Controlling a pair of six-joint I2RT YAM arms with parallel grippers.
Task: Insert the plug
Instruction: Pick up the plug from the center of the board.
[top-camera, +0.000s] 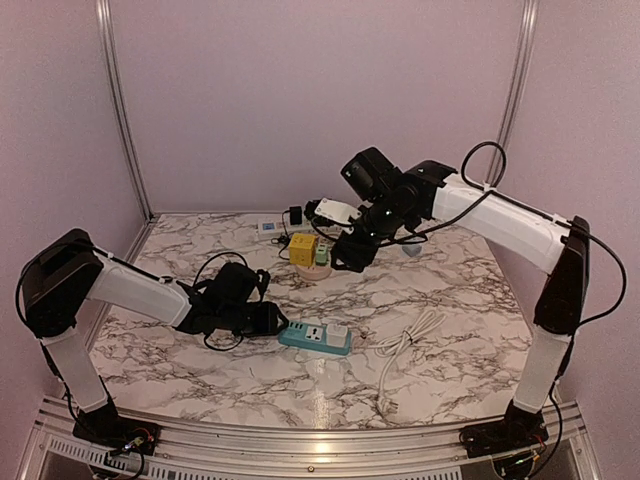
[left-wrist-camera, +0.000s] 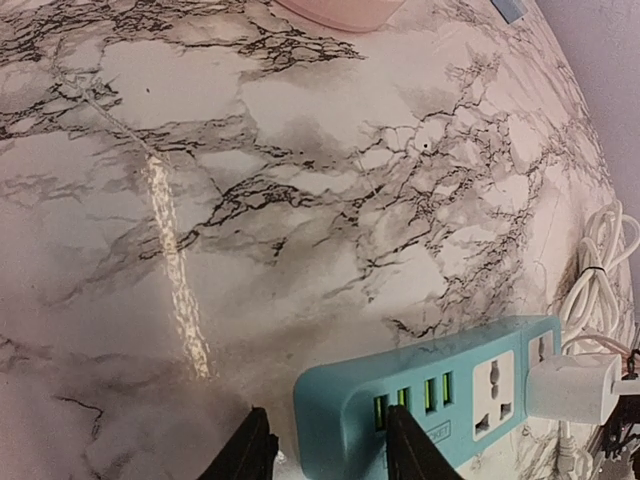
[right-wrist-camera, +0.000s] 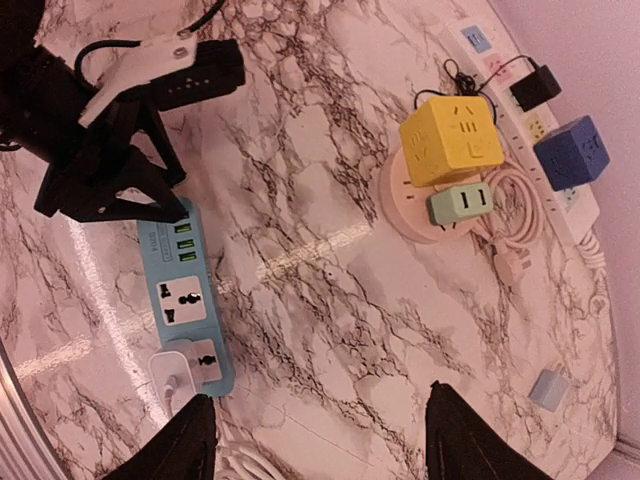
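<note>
Plug (left-wrist-camera: 570, 385) sits in the strip (left-wrist-camera: 420, 362); left claw (left-wrist-camera: 328, 420) loosely straddles its end, right claw (right-wrist-camera: 322, 400) spread empty.

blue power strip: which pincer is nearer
Left. The left pincer sits at one end of the power strip; the right pincer hangs raised farther back, by the yellow cube adapter.

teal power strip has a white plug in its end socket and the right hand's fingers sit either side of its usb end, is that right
One detail is off: it is the left hand, not the right, whose fingers sit either side of the USB end, as the left wrist view shows. The teal power strip does have the white plug in its end socket.
</note>
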